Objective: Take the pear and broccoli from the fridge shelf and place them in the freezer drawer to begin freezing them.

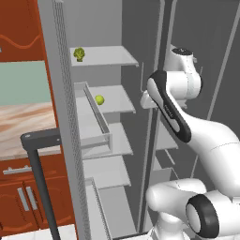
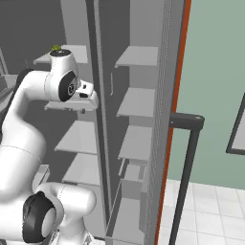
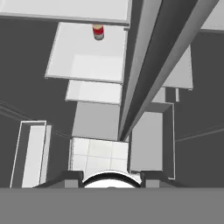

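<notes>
Arm is up in front of the open fridge, hand at middle-shelf height and pointing down the stack of shelves. Can't tell how the fingers stand: the gripper (image 2: 86, 95) is end-on from the right base camera, and the hand camera barely catches the tips. Nothing visibly pinched.

Broccoli (image 1: 79, 54) sits on the top shelf (image 1: 112, 56), above the fingers and off to the far side. Pear (image 1: 99, 99) is one shelf down, just behind the pale bin (image 1: 96, 117), roughly level with the hand but well apart from it. A red-and-white can (image 3: 98, 31) lies below the fingers on a lower shelf; ignore it.

My read: still the approach for the first pick. Rotate the wrist toward the shelves, spread the fingers before closing in, and clear the bin rim.
</notes>
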